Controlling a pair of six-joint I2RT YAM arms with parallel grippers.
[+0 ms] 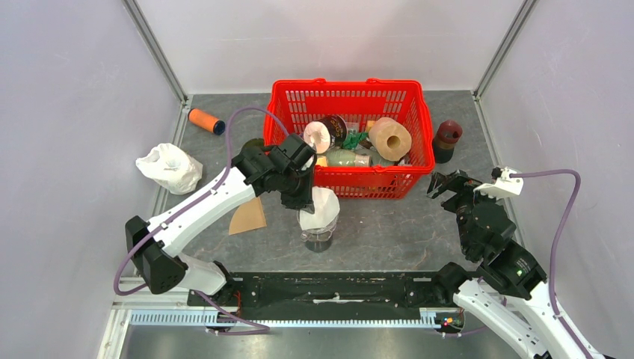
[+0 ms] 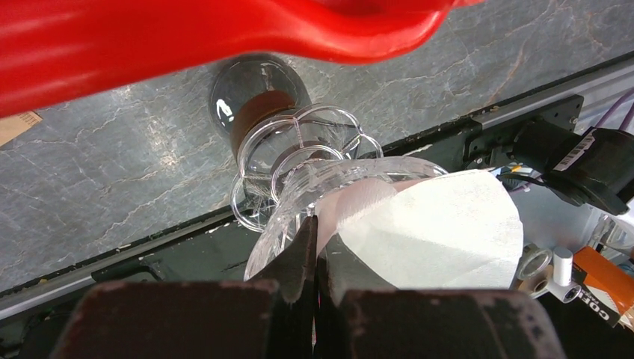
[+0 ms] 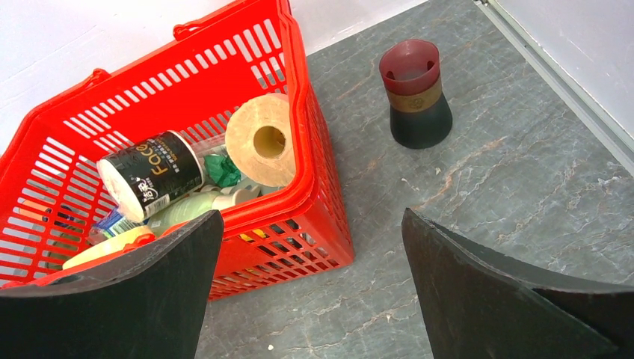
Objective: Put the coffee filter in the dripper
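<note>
Bright, even overhead light; soft shadows. Left wrist view: basket (image 2: pixel 187 37) rim blurred up close, glare spots on glass dripper (image 2: pixel 314 161).

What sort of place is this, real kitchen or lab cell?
Probably a lab robot cell, not a kitchen: blank white panel walls on metal frame posts, a grey stone-look tabletop, and a red basket of mixed household props.

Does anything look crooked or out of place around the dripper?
Yes. The white filter sits lopsided in the glass dripper, much of it sticking out past the rim, pinched by the shut left gripper.
</note>
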